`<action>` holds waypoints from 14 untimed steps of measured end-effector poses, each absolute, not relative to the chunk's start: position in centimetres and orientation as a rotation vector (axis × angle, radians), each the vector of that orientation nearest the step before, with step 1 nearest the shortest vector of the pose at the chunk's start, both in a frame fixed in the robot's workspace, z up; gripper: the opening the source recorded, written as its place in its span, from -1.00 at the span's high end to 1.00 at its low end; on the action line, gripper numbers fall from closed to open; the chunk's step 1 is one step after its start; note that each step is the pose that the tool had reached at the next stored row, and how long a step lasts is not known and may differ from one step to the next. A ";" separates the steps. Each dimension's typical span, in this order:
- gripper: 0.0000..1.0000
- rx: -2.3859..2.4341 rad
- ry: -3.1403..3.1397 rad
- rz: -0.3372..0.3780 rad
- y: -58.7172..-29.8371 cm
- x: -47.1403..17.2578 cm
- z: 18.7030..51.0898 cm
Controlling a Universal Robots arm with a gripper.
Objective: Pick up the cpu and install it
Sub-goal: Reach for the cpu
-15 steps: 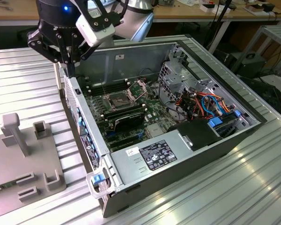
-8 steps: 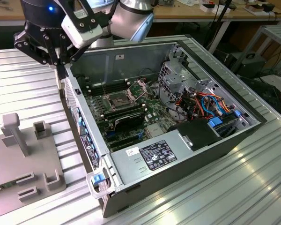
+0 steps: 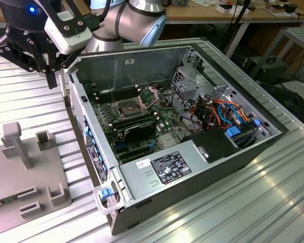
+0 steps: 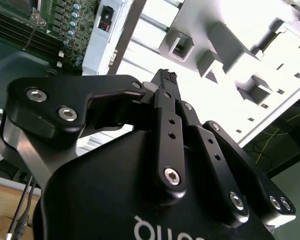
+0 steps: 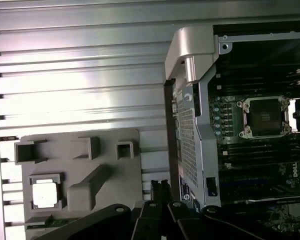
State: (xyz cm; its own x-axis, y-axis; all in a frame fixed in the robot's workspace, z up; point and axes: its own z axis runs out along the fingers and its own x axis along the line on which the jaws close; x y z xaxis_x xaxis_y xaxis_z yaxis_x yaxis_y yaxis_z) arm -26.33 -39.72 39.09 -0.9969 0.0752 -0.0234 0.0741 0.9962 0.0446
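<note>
The cpu (image 5: 45, 193) lies flat in a square pocket of the grey holder (image 5: 127, 180) on the ribbed desk (image 5: 80, 75), apart from the open computer case (image 5: 190, 130). The jaws are pressed together, gripping nothing, above the desk between holder and case. The board's socket (image 5: 264, 117) lies open.

Square silvery cpu (image 5: 44, 194) lies flat, recessed in the holder (image 5: 110, 150).

My jaws: black links folded in, tips meeting. Beyond the tips, a pale fixture block (image 4: 230, 35) with square pockets. Beside it, the computer case wall (image 4: 106, 37), then the green board (image 4: 65, 22) with long slots.
</note>
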 end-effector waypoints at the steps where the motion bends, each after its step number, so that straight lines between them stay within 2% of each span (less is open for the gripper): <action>1: 0.79 0.116 3.114 0.068 -39.7 -26.7 39.1; 14: 0.79 0.117 3.114 0.068 -39.7 -31.2 39.0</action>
State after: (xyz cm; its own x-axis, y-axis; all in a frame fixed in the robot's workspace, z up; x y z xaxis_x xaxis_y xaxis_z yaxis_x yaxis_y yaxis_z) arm -31.18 -39.69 39.00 -0.9969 0.0753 -0.0233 0.0742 0.9962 0.0446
